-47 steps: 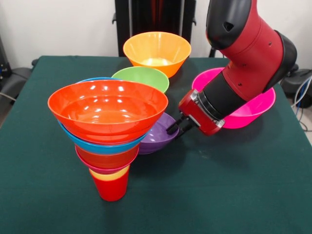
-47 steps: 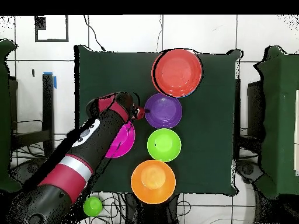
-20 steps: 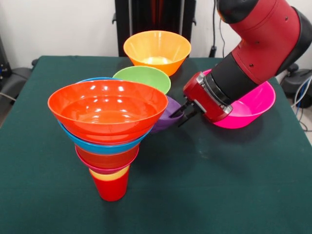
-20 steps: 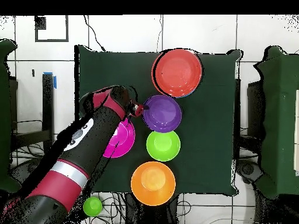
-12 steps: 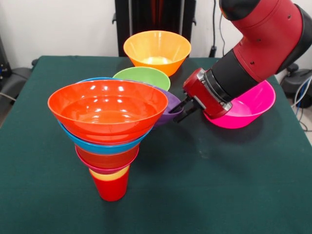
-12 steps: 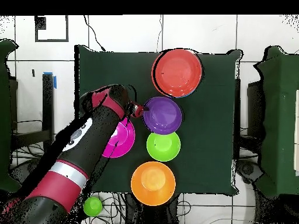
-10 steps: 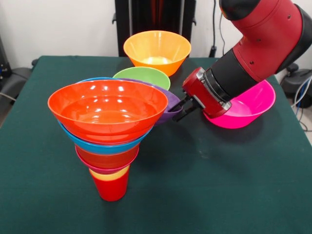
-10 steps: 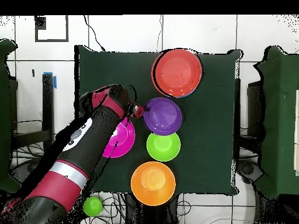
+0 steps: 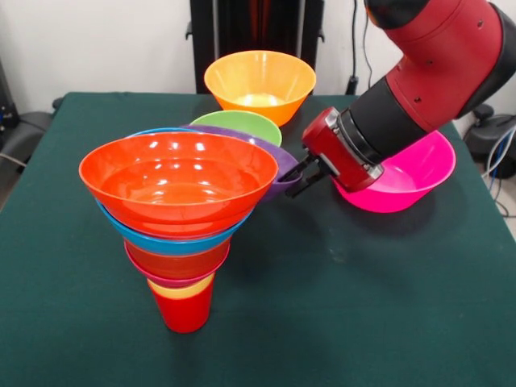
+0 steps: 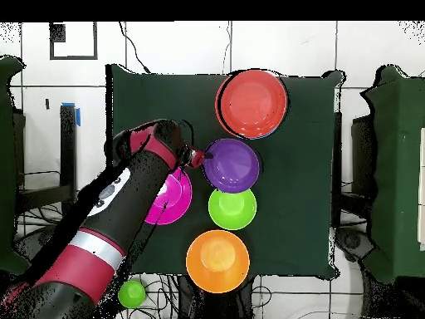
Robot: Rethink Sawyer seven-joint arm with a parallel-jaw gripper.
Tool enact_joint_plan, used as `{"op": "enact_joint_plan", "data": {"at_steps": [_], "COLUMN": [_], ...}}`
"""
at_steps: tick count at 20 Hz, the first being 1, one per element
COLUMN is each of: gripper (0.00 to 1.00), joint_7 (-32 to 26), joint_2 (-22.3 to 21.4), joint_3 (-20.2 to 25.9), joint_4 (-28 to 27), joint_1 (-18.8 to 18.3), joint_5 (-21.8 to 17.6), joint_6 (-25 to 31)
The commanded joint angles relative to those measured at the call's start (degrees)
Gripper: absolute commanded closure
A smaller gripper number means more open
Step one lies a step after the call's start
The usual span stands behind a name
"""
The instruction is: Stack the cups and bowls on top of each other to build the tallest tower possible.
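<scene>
The tower [image 9: 179,211] stands near the front left: a red cup [image 9: 184,311] at the base with a yellow cup rim in it, then bowls widening up to a big orange-red bowl [image 9: 178,179] [image 10: 252,102]. Behind it the purple bowl [image 9: 276,165] [image 10: 232,165] hangs lifted off the cloth, and my gripper [image 9: 296,178] [image 10: 197,157] is shut on its rim at the right side. The green bowl [image 9: 236,126] [image 10: 232,208], light orange bowl [image 9: 259,85] [image 10: 217,259] and magenta-pink bowl [image 9: 407,178] [image 10: 172,198] rest on the table.
The green tablecloth [image 9: 363,306] covers the table. My arm [image 9: 419,89] reaches over the magenta-pink bowl. A small green object [image 10: 131,293] lies off the table near the robot's base in the overhead view.
My gripper closed on the purple bowl's rim and has lifted it upward from the cloth, still below the tower's top bowl. The tower has not moved.
</scene>
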Motion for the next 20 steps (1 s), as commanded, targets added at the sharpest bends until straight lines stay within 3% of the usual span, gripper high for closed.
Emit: {"op": "enact_joint_plan", "data": {"at_steps": [1,12,20], "gripper": [1.00,1.00,1.00], "joint_7": [-5.56,-6.38,-4.74], "joint_2": [-2.52,-7.09,-8.36], "joint_3": [6.63,6.95,8.53], "joint_4": [-2.08,-2.20,-0.74], "joint_1": [-0.97,-0.84,-1.02], "joint_5": [-3.44,-3.00,-2.44], "joint_6": [8.33,16.86,17.58]}}
